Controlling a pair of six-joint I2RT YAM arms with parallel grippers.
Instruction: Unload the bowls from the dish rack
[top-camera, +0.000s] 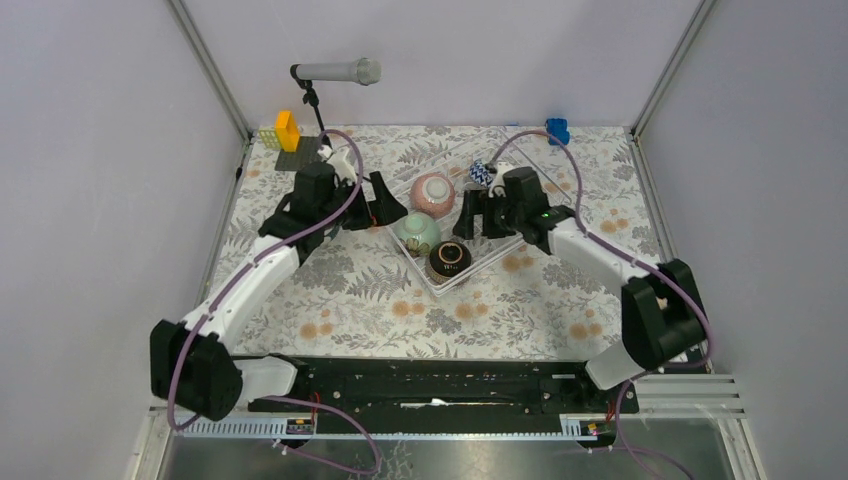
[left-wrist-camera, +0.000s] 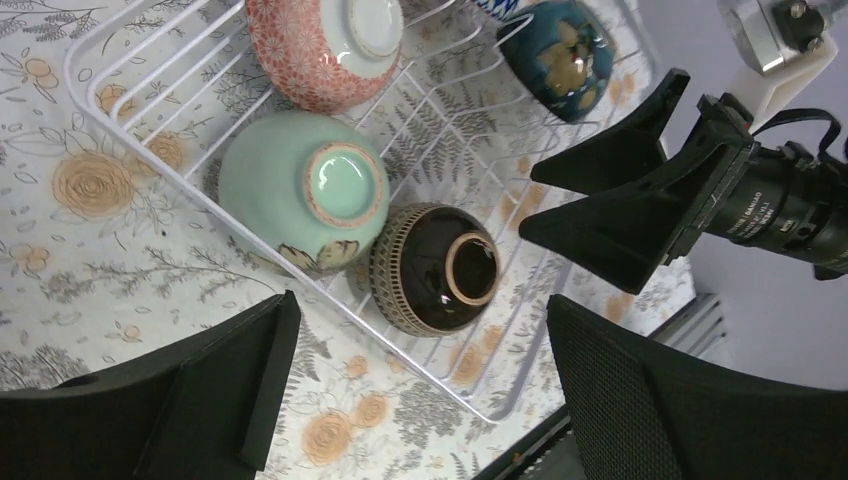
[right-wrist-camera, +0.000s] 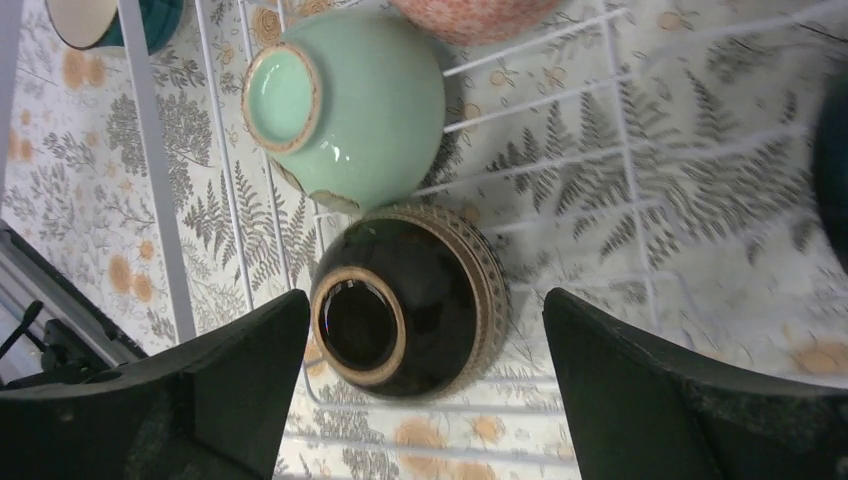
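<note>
far back, left of the dish rack (top-camera: 415, 262), an orange block (top-camera: 287, 130) sits on a dark baseplate, with a microphone (top-camera: 336, 71) on its stand beside it.

now the left gripper (top-camera: 385, 210) — it hangs at the rack's left edge, jaws flung wide, nothing between them. just outside the rack's left rim wire, the teal bowl (right-wrist-camera: 120, 18) with a pale inside peeks into the corner of the right wrist view. only a sliver of it shows.

into the rack. the mint bowl (top-camera: 416, 232) sits in the left corner, foot ring up. the pink bowl (top-camera: 434, 192) is just behind it, also bottom up. the dark brown bowl (top-camera: 449, 259) is in the near corner, upside down and touching the mint one.

further back in the rack, the blue-white zigzag bowl (top-camera: 481, 172) shows partly behind the right arm. the dark teal bowl (left-wrist-camera: 560, 55) with gold flowers lies in the rack's right half. it is clear from the left wrist camera and hidden under the arm from above.

the right gripper (top-camera: 481, 228) hovers over the rack's middle, fingers spread wide and empty — in its own view the dark brown bowl lies below, between the two fingers, untouched.

behind the rack's right end, a small blue object (top-camera: 557, 130) rests on the floral tablecloth (top-camera: 360, 290).
</note>
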